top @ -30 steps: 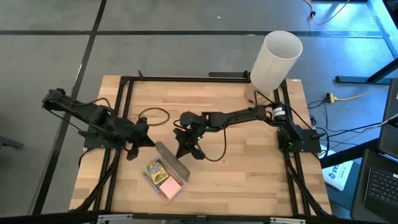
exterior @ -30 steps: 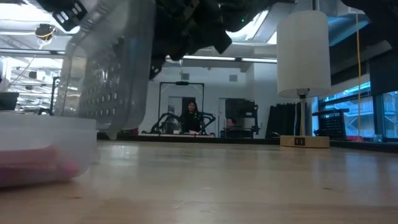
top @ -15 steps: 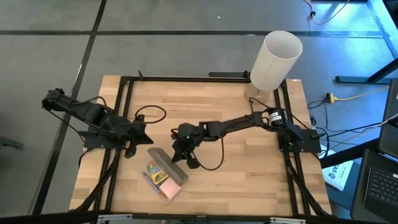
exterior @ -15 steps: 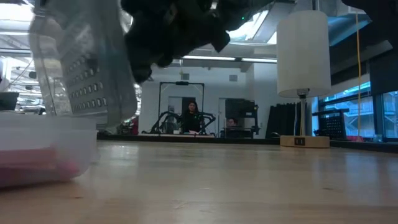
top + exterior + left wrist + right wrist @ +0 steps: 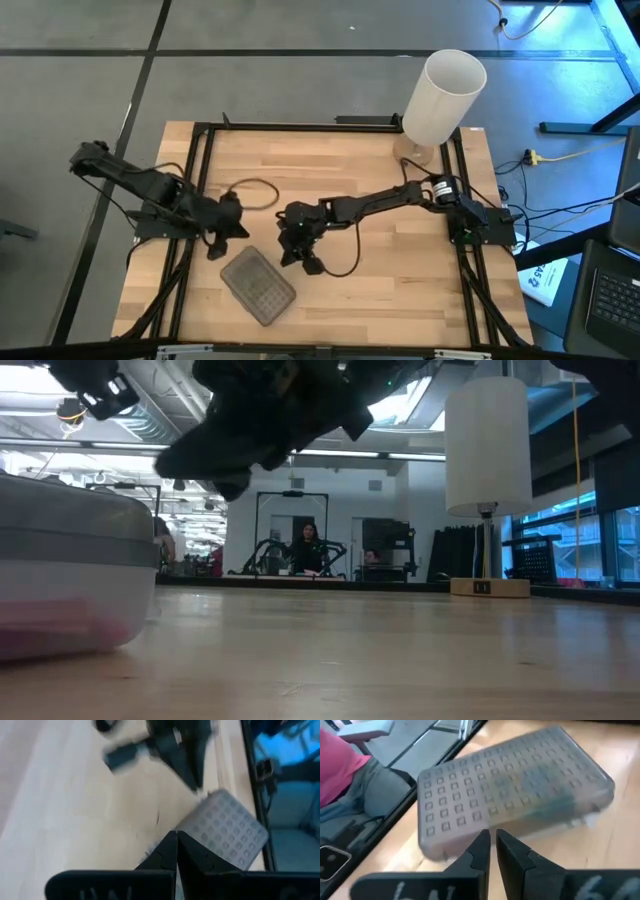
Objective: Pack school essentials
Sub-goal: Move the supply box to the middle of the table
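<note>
My right gripper (image 5: 305, 263) sits just beside the clear box (image 5: 258, 286), at its far-right side near the table's front-centre. Fingers (image 5: 481, 851) nearly together, nothing between them, tips right at the box's near edge, not gripping it. Grey dotted lid (image 5: 510, 805) is down flat on the box. Thru the lid in my right wrist view I only get a vague greenish smear, can't tell which item. In the low view a pink layer (image 5: 62, 617) shows at the bottom of the box thru its wall, prob the pink pad. Other stationery: can't make out from any view.

My left gripper (image 5: 217, 243) is just beyond the box's far-left corner, fingers (image 5: 169, 851) pressed shut, empty, tips pointing at the lid but apart from it.

A cable loop (image 5: 255, 190) hangs over the wood betw. the two arms, further back. Tall white lamp (image 5: 442, 97) stands at the far-right corner of the table (image 5: 380, 300). In the low view, a person (image 5: 305, 547) sits far back in the room.
</note>
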Robot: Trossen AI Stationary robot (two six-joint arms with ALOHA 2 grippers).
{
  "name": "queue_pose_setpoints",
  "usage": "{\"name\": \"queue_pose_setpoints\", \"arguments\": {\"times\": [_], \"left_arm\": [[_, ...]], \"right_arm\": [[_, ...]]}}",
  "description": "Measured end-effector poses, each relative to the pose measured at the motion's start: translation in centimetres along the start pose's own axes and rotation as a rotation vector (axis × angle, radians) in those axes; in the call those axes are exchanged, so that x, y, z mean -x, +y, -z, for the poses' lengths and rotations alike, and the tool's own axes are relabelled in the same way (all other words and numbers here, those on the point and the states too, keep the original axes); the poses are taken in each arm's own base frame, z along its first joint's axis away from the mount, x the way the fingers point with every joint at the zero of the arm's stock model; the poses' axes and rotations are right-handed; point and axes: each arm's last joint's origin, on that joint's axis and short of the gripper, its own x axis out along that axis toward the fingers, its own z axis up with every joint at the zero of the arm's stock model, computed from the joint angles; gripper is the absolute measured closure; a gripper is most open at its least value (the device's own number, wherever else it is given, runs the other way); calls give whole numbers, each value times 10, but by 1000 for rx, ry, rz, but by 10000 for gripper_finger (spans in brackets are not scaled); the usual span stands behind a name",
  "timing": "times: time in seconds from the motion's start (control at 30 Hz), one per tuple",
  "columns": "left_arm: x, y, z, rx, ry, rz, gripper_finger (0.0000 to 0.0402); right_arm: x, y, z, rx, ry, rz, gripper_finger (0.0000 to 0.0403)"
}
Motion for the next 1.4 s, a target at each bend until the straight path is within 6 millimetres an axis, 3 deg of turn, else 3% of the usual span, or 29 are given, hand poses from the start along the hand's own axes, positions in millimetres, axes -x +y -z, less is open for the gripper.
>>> {"name": "queue_pose_setpoints", "arguments": {"times": [0.37,0.6,1.0,1.23,1.4], "left_arm": [[-56,-42,21,-8,251,-1,401],[-87,-61,38,-28,367,-19,401],[-130,-77,45,-52,355,2,401],[-147,-69,39,-14,325,-38,401],[-154,-51,24,-17,226,-143,401]], "right_arm": [[49,8,-5,-154,199,13,368],[77,21,-4,-261,367,176,368],[75,51,6,-382,557,225,368],[70,71,10,-412,626,211,368],[68,85,14,-440,692,204,368]]}}
